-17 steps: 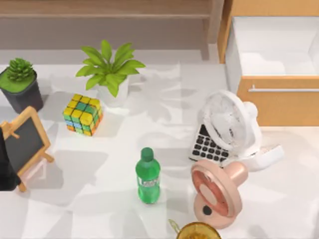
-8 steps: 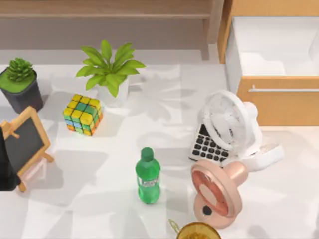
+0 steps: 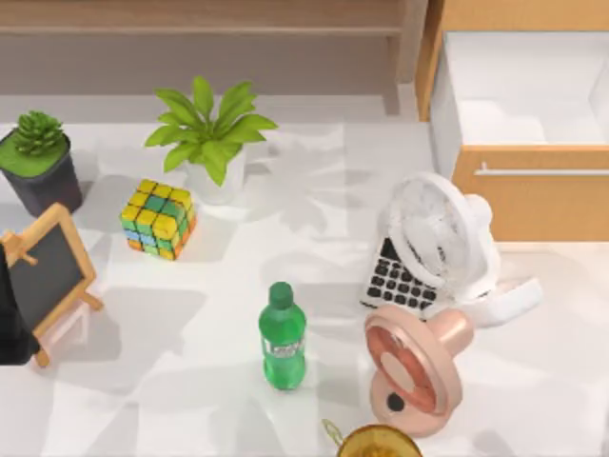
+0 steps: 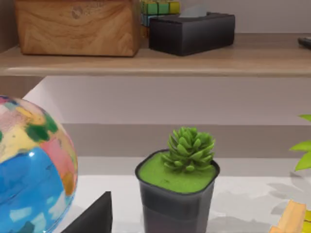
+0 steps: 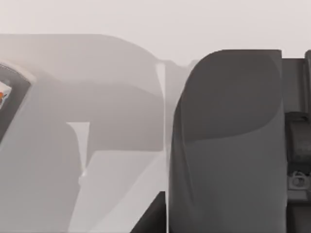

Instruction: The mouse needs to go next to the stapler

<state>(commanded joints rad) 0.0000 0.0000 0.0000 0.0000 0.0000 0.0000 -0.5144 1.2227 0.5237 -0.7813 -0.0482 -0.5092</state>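
Compared with 1.0 s ago, nothing on the tabletop has shifted in the top view.

Left arm: parked at the tabletop's left edge, beside the small chalkboard easel. Left claw state: cannot tell.

Left wrist view:
- A succulent in a dark pot stands upright on the tabletop.
- A multicoloured globe sits close by.
- Behind them a wooden shelf carries a wooden box and a black tissue box.

Right wrist view: a dark grey rounded form sits close in the foreground over pale tabletop. I cannot tell whether it is the mouse or part of the arm. Right claw state: cannot tell.

Mouse and stapler positions: cannot tell.

Top view layout:
- The white fan stands over the far end of the black-keyed calculator.
- The pink fan lies just in front of the calculator, touching the white fan's base.
- The green bottle stands upright near the middle.
- The colour cube sits just beside the leafy plant, and the succulent is at far left.
- An open white drawer is at upper right.
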